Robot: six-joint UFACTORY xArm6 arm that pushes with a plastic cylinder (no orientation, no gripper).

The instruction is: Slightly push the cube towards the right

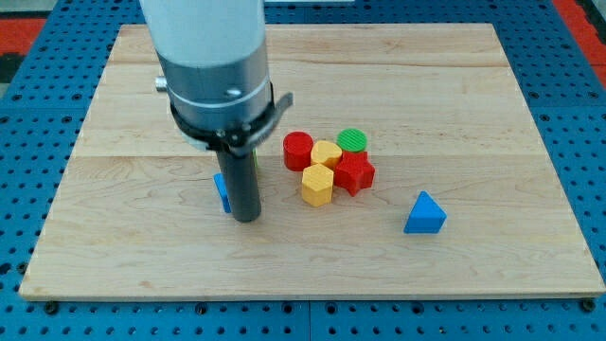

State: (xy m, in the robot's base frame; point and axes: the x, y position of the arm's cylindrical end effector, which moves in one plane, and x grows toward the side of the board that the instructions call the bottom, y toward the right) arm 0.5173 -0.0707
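Basically, my tip (246, 219) sat on the wooden board (473, 275), left of centre in the view, with the rod coming straight down from the grey arm housing (213, 57). The tool was just a plain rod, so it had no jaws to spread or press together and it was pinching nothing. A blue block (221, 190), which I took to be the cube, was mostly hidden behind the rod; only a sliver showed on the rod's left side, so its shape couldn't be confirmed. The tip was touching or just beside that blue block, on its right side; I couldn't tell which. To the view's right of the rod was a tight cluster: a red cylinder (298, 150), a yellow heart-like block (327, 152) against it, a green round block (352, 140) behind, a red star (356, 172), and a yellow hexagonal block (318, 185) at the front. These touched or nearly touched each other. The cluster was near the tip but apart from it. A blue triangular block (425, 213) stood alone, further to the view's right and lower. A sliver of something yellow-green showed beside the rod under the housing, too hidden to identify.
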